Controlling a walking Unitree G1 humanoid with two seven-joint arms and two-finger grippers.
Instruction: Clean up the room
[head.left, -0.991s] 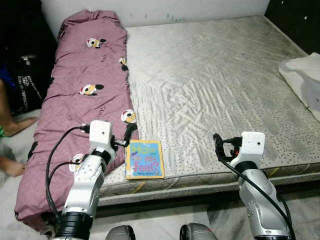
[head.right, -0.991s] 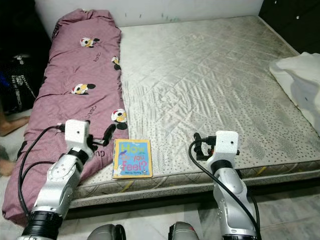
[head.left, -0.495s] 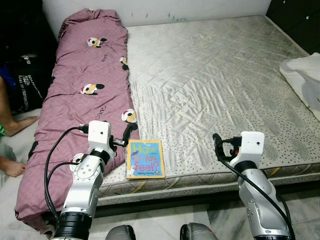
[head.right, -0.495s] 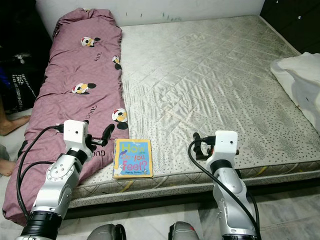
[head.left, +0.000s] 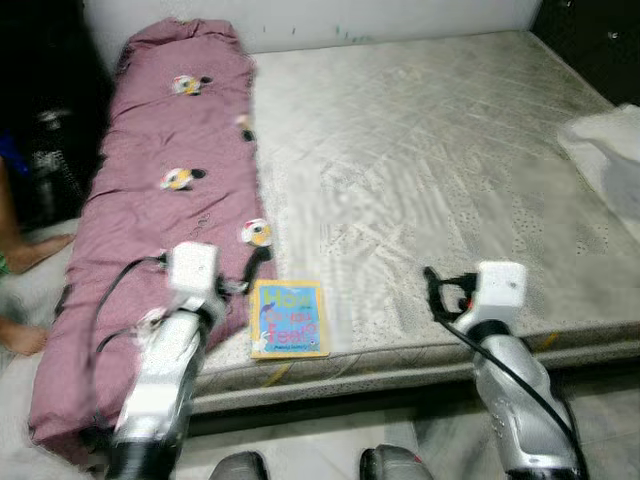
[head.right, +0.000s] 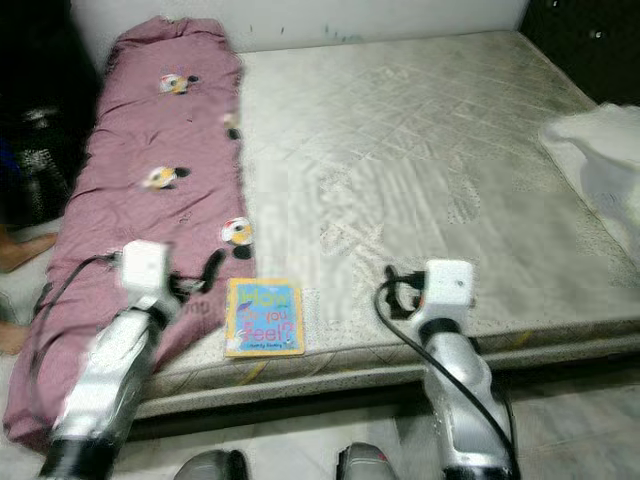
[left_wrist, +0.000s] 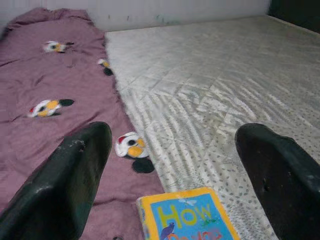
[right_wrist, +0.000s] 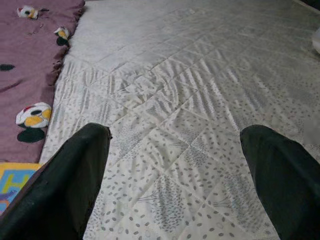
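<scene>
From the left, the wide-open, empty left gripper (left_wrist: 172, 192) could snag the purple quilt (head.left: 170, 190) instead of the picture book (head.left: 290, 318) lying flat at the mattress (head.left: 450, 160) edge, while the right gripper (right_wrist: 175, 185) hangs equally spread and empty; versus earlier, only blur has arrived.

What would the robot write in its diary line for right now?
left gripper: open, over book | right gripper: open, over mattress | blanket: on mattress, beside book
</scene>
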